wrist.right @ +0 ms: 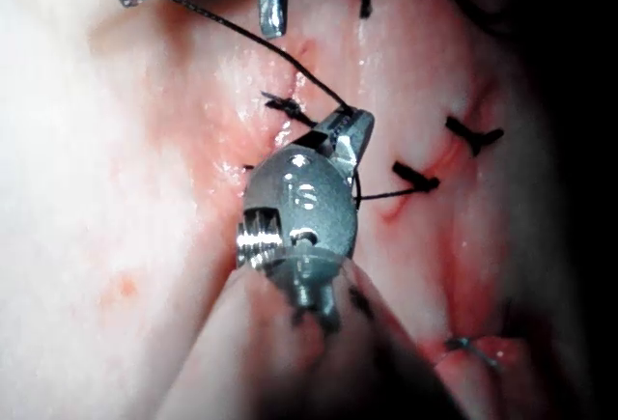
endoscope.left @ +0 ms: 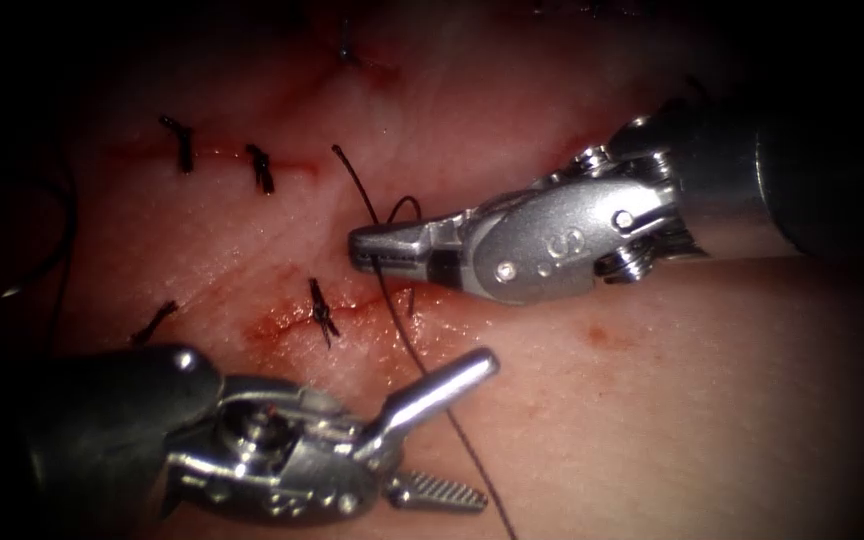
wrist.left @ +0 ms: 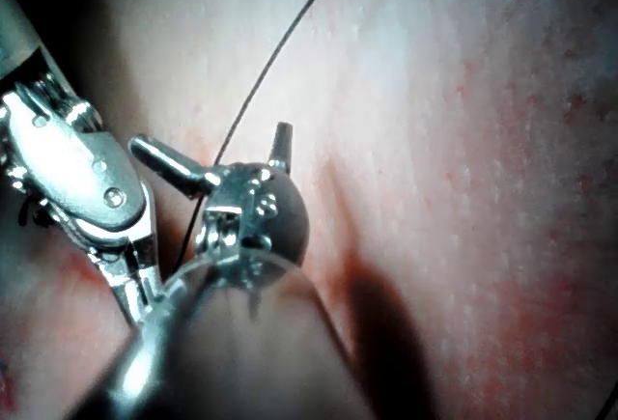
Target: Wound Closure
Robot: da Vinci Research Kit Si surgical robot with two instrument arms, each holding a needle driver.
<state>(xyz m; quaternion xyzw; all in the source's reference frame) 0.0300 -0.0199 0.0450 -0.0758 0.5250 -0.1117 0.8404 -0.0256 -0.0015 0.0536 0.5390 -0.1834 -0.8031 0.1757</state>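
The left tool [endoscope.left: 432, 430] lies low beside the tissue [endoscope.left: 652, 400], its fingers [endoscope.left: 442, 385] spread wide and grasping nothing; the thread [endoscope.left: 407, 345] passes just beyond their tips, running on between the two prongs toward the viewer. Its long axis runs back from these fingers toward the left edge, below the cut [endoscope.left: 352, 310] with its knotted stitch [endoscope.left: 323, 312]. Further right, the right tool [endoscope.left: 372, 250] comes in level, fingers clenched on that same thread near the tips, a small loop [endoscope.left: 404, 205] arching just behind them and a free end [endoscope.left: 347, 165] beyond. The left arm is the nearer one. I cannot make out the needle.
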